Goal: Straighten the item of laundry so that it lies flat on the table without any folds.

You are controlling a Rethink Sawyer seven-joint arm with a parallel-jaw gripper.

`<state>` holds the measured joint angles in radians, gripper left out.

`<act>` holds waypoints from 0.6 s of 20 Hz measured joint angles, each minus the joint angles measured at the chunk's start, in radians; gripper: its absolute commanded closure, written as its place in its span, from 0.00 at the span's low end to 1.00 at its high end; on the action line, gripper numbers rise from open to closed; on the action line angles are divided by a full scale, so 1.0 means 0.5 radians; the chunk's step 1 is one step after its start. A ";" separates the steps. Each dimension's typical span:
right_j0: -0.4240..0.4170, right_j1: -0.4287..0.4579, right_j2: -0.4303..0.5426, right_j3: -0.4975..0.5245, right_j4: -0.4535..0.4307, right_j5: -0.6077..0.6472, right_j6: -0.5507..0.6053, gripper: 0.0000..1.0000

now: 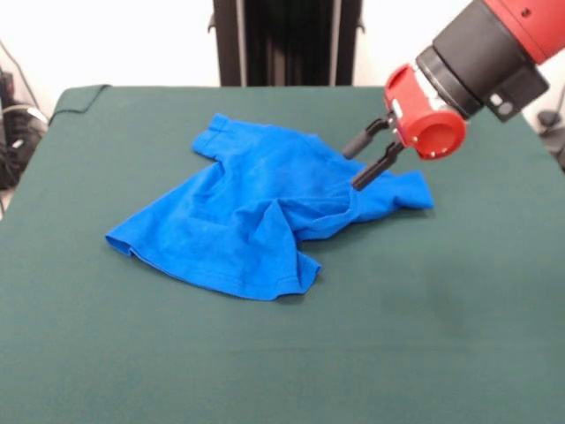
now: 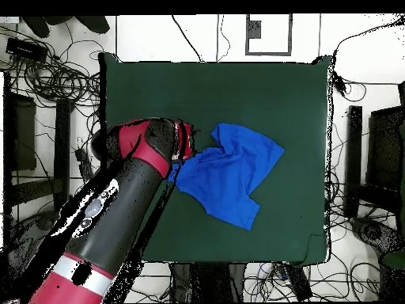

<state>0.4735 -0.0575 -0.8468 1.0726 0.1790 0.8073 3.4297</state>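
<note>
Blue soft shirt (image 1: pixel 256 212) lies rumpled and folded over itself near the middle of the green felt table (image 1: pixel 424 336). No writing is legible. Black gripper (image 1: pixel 356 168) fingers stand apart, tips hovering above the shirt.

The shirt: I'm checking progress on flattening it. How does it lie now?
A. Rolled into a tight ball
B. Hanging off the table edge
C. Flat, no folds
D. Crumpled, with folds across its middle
D: the shirt lies bunched on the table, with creases running across its middle and one part folded over, beside the gripper.
</note>
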 measured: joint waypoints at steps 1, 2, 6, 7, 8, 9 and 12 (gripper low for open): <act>-0.002 0.000 0.005 -0.002 0.000 0.000 0.000 0.00; -0.004 0.001 0.010 -0.003 0.000 0.000 0.000 0.00; -0.018 0.004 0.049 -0.025 0.002 0.000 0.000 0.00; -0.023 0.005 0.072 -0.037 0.005 0.000 0.000 0.00; -0.026 0.006 0.082 -0.042 0.007 0.000 0.000 0.00; -0.030 0.007 0.100 -0.051 0.010 0.000 0.000 0.00; -0.040 0.011 0.159 -0.076 0.020 0.000 0.000 0.00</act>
<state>0.4537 -0.0522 -0.7675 1.0347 0.1888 0.8071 3.4297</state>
